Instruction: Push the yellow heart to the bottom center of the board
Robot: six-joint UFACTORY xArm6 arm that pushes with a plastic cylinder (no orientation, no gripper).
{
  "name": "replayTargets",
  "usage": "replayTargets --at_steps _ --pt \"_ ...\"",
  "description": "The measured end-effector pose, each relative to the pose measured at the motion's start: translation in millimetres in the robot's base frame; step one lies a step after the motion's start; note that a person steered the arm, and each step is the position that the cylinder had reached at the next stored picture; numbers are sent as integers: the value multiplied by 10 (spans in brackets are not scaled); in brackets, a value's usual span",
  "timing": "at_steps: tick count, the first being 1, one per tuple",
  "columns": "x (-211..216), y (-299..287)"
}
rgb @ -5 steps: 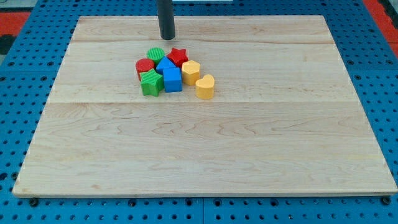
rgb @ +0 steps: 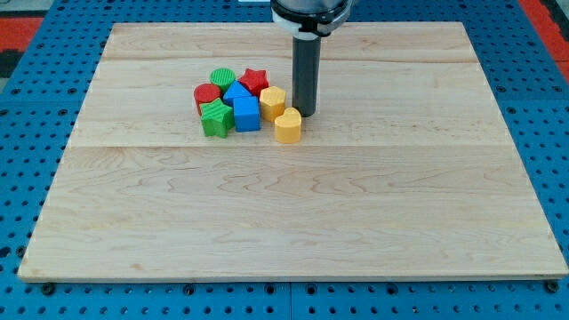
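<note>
The pale wooden board (rgb: pixel 293 213) has smooth planks and lies on a blue table with little holes (rgb: pixel 36 293). The small yellow heart block (rgb: pixel 288 125) sits a bit above the middle of the frame. Packed close on its left are a yellow six-sided block (rgb: pixel 272 102), two blue blocks (rgb: pixel 244 110), a green star (rgb: pixel 215 117), a ridged green round block (rgb: pixel 223 78), a red star (rgb: pixel 255 81) and a red round block (rgb: pixel 206 95). The straight dark rod stands upright. My tip (rgb: pixel 305 113) is just beside the heart, up and to its right. There are no fingers, only the rod.
</note>
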State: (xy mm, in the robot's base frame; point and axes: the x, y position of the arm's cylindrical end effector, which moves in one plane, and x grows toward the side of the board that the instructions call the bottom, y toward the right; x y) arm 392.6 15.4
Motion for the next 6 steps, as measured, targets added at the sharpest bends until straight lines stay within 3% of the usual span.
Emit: replayTargets --at_steps 2,3,4,5,6 --pt "321 -668" --pt "794 -435" --pt "939 156" --pt "1209 65" --pt "733 192"
